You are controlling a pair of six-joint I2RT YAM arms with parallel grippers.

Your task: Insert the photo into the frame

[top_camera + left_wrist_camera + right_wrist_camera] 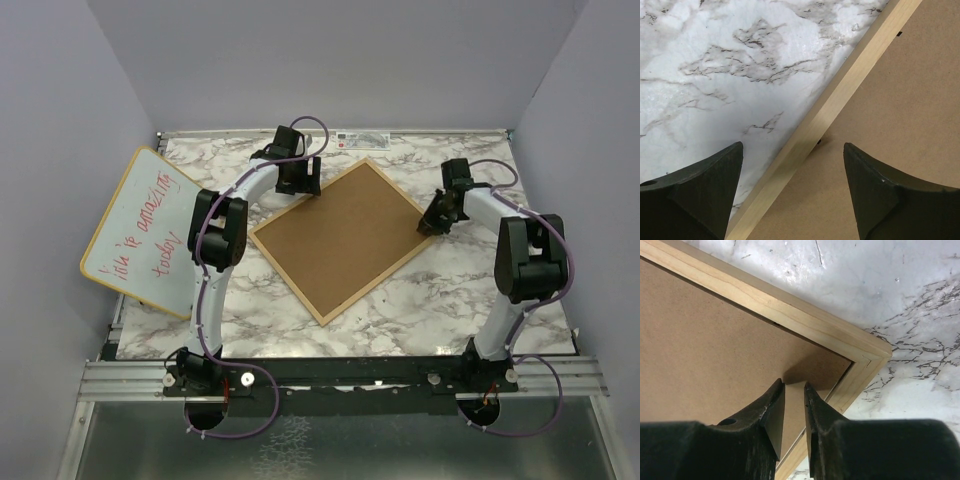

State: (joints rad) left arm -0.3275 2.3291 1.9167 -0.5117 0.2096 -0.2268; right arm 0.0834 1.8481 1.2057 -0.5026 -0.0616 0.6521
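Frame, 1 of it, lies flat on the marble tabletop, turned cornerwise, w/ 1 brown backing board facing up inside it. That's your top cam. It alone shows the whole frame plus 1 whiteboard w/ red writing at the left, partly past the tabletop edge. There are 2 hands: left hand at the frame's far-left rail, right hand at its right corner.

Left wrist cam gives you what top can't: fingers wide apart, straddling the wood rail, one over marble, one over backing, w/ clear gaps either side.

Right wrist cam: fingertips nearly together w/ a thin gap and nothing seen between. They're over the backing right by the frame's corner; can't tell if they touch.
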